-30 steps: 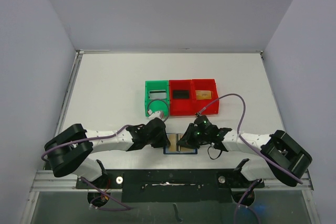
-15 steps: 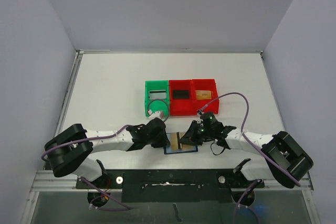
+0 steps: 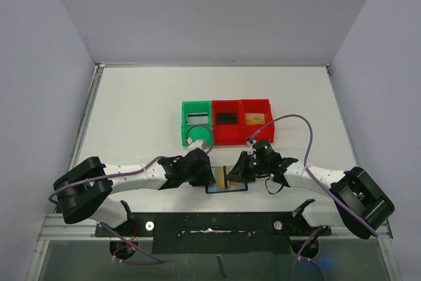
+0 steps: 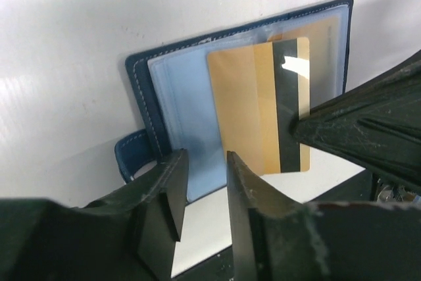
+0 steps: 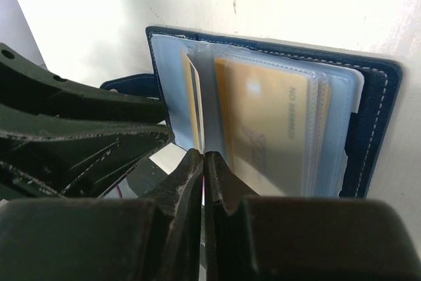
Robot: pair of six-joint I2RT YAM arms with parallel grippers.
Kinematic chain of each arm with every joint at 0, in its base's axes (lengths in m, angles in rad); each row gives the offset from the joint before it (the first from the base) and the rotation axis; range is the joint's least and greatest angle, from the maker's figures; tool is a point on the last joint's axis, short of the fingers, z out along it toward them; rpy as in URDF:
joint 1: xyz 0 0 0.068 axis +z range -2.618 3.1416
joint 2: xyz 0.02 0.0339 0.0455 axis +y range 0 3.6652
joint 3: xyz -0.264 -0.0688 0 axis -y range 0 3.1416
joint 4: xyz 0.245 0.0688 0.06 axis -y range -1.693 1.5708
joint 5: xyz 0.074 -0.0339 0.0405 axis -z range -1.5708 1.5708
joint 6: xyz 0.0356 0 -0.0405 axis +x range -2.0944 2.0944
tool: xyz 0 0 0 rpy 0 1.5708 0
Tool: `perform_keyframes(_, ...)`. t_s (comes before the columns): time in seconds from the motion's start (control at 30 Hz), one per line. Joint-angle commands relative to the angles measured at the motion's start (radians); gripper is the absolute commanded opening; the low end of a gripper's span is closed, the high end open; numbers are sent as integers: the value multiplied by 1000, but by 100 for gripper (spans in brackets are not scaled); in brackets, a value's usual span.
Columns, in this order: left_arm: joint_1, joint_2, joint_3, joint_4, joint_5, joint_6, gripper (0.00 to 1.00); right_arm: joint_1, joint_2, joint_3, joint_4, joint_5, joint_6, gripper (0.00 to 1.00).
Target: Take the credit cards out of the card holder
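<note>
The dark blue card holder (image 3: 231, 189) lies open near the table's front edge, its blue-grey pockets (image 4: 181, 97) facing up. My right gripper (image 5: 204, 159) is shut on the edge of a gold credit card with a dark stripe (image 4: 260, 110), which is lifted out over the open holder (image 4: 141, 90). The right wrist view shows this card edge-on (image 5: 192, 97). Another gold card (image 5: 266, 123) stays in a clear pocket. My left gripper (image 4: 202, 162) hovers at the holder's left side with a narrow gap between its fingers and nothing in it.
A green bin (image 3: 197, 123) and two red bins (image 3: 226, 122) (image 3: 256, 120) stand in a row behind the holder, each with a card in it. The black mounting rail (image 3: 210, 225) runs along the near edge.
My right gripper closed on the striped gold card and drew it out over the holder. My left gripper's jaws have just parted.
</note>
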Motion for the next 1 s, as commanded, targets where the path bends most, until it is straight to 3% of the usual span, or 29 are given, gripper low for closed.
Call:
perform_keyframes(0.0, -9, -72, 48, -82, -19, 43, 34, 4, -3, 14, 2, 37, 18, 3)
perform_keyframes(0.1, -9, -103, 64, -20, 13, 69, 38, 5, 0, 9, 9, 37, 22, 3)
perform_keyframes(0.27, -8, -70, 57, 103, 69, 73, 37, 6, -20, -4, 21, 47, 25, 7)
perform_keyframes(0.57, -9, 39, 55, 46, 22, 73, 15, 5, -62, -41, 76, 60, 74, 12)
perform_keyframes(0.8, -9, 76, 47, 4, 15, 52, 7, 3, -58, -44, 109, 44, 83, 26)
perform_keyframes(0.97, -9, 64, 32, 8, 12, 48, 6, 5, 9, -5, 111, 39, 76, 22)
